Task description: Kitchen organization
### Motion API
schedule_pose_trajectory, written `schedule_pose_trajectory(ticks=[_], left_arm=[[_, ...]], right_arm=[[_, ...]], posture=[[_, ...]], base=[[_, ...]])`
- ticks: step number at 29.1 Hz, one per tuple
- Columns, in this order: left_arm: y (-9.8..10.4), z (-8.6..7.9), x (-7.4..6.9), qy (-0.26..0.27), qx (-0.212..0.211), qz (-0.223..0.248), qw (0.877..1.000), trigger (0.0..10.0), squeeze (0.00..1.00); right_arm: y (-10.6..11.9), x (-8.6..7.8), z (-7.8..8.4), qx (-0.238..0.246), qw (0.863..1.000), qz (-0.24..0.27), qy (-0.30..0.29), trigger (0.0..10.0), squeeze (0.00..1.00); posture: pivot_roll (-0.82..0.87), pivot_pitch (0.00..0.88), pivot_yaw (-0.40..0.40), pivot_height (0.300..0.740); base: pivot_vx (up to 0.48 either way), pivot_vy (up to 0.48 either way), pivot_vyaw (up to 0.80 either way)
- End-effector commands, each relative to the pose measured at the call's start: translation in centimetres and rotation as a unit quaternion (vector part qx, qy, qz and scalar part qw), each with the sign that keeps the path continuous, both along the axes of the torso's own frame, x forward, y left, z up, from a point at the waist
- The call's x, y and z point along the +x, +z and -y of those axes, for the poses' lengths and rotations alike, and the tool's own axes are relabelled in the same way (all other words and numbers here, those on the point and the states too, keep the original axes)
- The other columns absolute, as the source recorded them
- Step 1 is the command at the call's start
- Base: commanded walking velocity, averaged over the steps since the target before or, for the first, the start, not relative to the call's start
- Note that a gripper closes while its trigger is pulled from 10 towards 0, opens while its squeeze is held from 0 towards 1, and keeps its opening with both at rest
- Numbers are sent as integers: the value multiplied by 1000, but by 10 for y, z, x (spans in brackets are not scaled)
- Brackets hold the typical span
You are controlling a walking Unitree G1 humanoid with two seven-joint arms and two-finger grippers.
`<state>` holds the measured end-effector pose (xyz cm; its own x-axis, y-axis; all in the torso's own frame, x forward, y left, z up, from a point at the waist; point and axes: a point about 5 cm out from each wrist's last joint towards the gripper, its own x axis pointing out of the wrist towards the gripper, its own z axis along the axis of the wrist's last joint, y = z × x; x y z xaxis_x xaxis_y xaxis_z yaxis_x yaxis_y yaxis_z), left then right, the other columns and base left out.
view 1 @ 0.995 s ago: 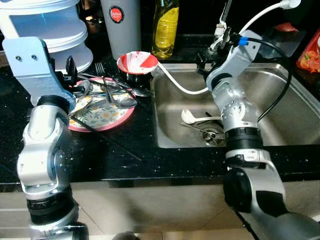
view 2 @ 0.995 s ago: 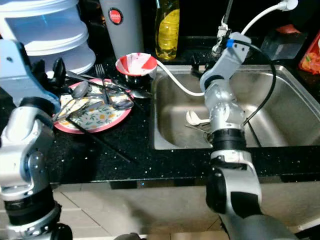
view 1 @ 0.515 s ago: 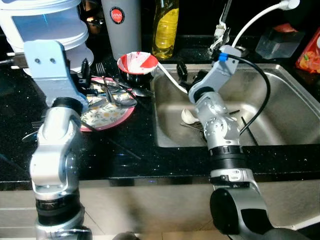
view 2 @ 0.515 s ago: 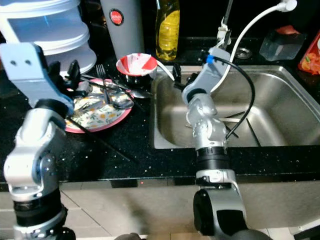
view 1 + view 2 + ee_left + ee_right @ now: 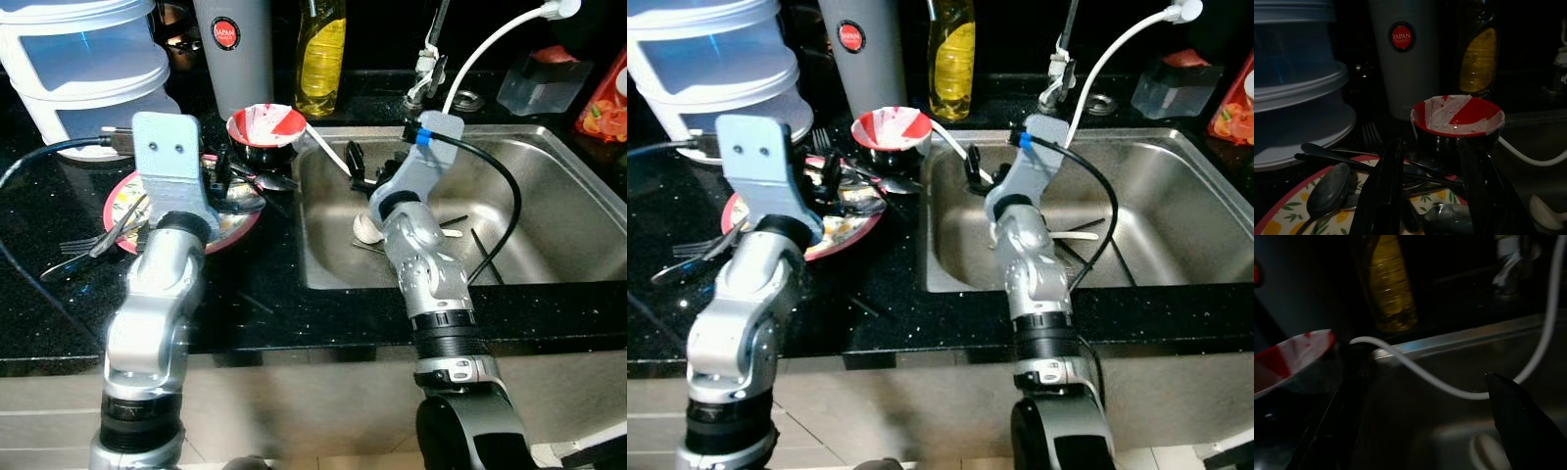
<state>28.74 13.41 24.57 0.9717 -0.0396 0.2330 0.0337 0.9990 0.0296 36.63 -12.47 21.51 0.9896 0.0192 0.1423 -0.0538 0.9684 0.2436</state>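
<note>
Evidently a sorting job: dirty cutlery sits heaped on the patterned plate at left-centre of the head views, on the black countertop, most likely gathered there as a staging pile beside the sink.

- Spoons and dark chopsticks lie across the plate; a fork hangs off its left rim onto the counter.
- A red-and-white bowl stands just behind the plate, touching the sink's left edge. A grey tumbler and a yellow bottle stand behind it at upper centre, and stacked white containers at upper left.
- A white ladle-type spoon and a few thin utensils lie on the sink floor near the drain, probably left there for washing.

Left arm: forearm rises from the bottom of the frame and the wrist bends forward over the plate. The left gripper hovers low above the cutlery, fingers parted and nothing between them, aimed towards the bowl. My reading is that it is lining up on a piece from the pile.

Right arm: elbow at lower centre, forearm angled up and left over the sink's left half. The right gripper sits by the sink's back-left corner, close to the white hose. Both fingers are visible at the wrist; the pair is parted wide.
</note>
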Motion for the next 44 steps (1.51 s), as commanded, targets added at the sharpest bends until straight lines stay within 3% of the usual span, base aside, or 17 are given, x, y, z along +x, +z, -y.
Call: schedule_pose_trajectory(ticks=[1,6,19,24,44], left_arm=[[-7,-5,3,16,5,-18,1000,10000,0],[-14,-3,4,13,22,-29,999,10000,0],[-9,-7,19,30,3,-7,1000,10000,0],[-10,-5,18,22,4,-3,1000,10000,0],[-9,-9,19,45,9,5,999,10000,0]], right_arm=[[6,0,6,-12,1000,17,-8,10000,0],[11,3,19,0,999,30,-28,10000,0],[28,10,-1,-1,998,64,10,10000,0],[27,14,10,14,998,60,-16,10000,0],[34,20,8,0,997,79,-3,10000,0]], posture=[[123,0,57,740],[127,0,38,740],[101,0,40,740],[110,0,28,740],[155,0,14,740]], base=[[0,0,0],[0,0,0],[0,0,0],[0,0,0],[0,0,0]])
